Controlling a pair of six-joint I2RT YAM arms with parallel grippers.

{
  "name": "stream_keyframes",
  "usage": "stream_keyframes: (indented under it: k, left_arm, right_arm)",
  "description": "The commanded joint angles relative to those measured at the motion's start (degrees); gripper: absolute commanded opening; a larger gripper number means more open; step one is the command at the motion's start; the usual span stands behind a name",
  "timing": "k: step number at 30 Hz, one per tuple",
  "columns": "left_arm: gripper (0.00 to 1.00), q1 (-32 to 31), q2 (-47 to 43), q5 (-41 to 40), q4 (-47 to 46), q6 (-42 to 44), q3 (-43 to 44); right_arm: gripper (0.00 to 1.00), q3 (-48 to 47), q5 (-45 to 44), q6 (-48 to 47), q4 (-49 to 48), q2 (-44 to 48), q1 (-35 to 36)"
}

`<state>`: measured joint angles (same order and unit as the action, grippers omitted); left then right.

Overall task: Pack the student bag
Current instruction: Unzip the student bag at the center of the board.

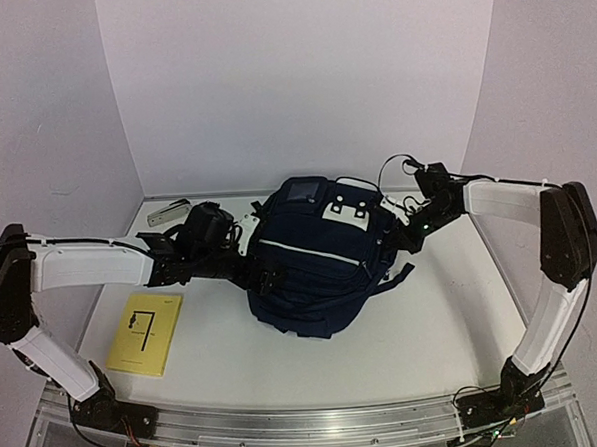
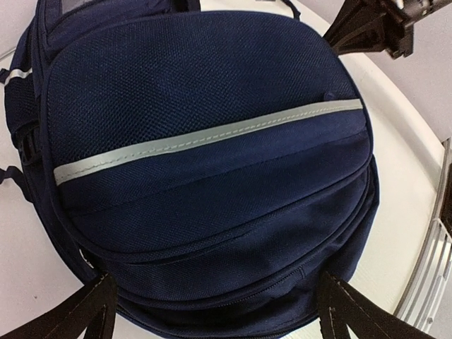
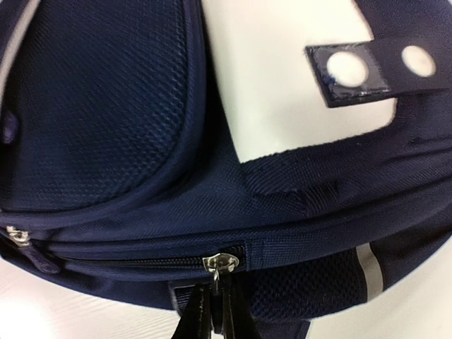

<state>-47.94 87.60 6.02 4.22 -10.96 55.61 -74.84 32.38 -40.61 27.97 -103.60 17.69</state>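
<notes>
The student bag (image 1: 316, 263), a dark navy backpack with a pale reflective stripe and a white patch, lies in the middle of the table. My left gripper (image 1: 257, 273) is at the bag's left side. In the left wrist view it (image 2: 219, 314) is wide open, with one black finger (image 2: 90, 311) on each side of the bag's edge (image 2: 212, 176). My right gripper (image 1: 399, 233) is at the bag's upper right. In the right wrist view it (image 3: 216, 300) is shut on the pull tab of a silver zip slider (image 3: 223, 262), which sits at the end of a closed zip on the bag (image 3: 106, 106).
A yellow book (image 1: 146, 332) lies flat on the table at the front left. A slim grey object (image 1: 168, 212) lies at the back left near the wall. Black straps (image 1: 393, 277) trail from the bag's right side. A metal rail (image 1: 309, 423) runs along the table's near edge.
</notes>
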Motion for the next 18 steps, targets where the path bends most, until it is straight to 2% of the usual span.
stream_keyframes:
  k: [1,4,9,18]
  left_arm:
    - [0.98,0.29,2.74,-0.21,0.81,0.99,3.64]
    - [0.98,0.35,4.7,-0.31,0.97,1.54,4.24]
    - [1.0,-0.13,6.86,-1.17,-0.96,2.68,4.02]
    - [0.99,-5.61,15.95,-7.6,-1.31,4.13,7.7]
  right_arm:
    - [0.04,0.8,0.3,1.51,1.07,5.92,0.55]
    - [0.0,0.52,0.21,2.16,3.05,6.65,0.66]
    - [0.0,0.55,-0.86,5.0,5.68,5.84,1.48]
    - [0.0,4.4,1.12,11.65,8.36,2.71,4.47]
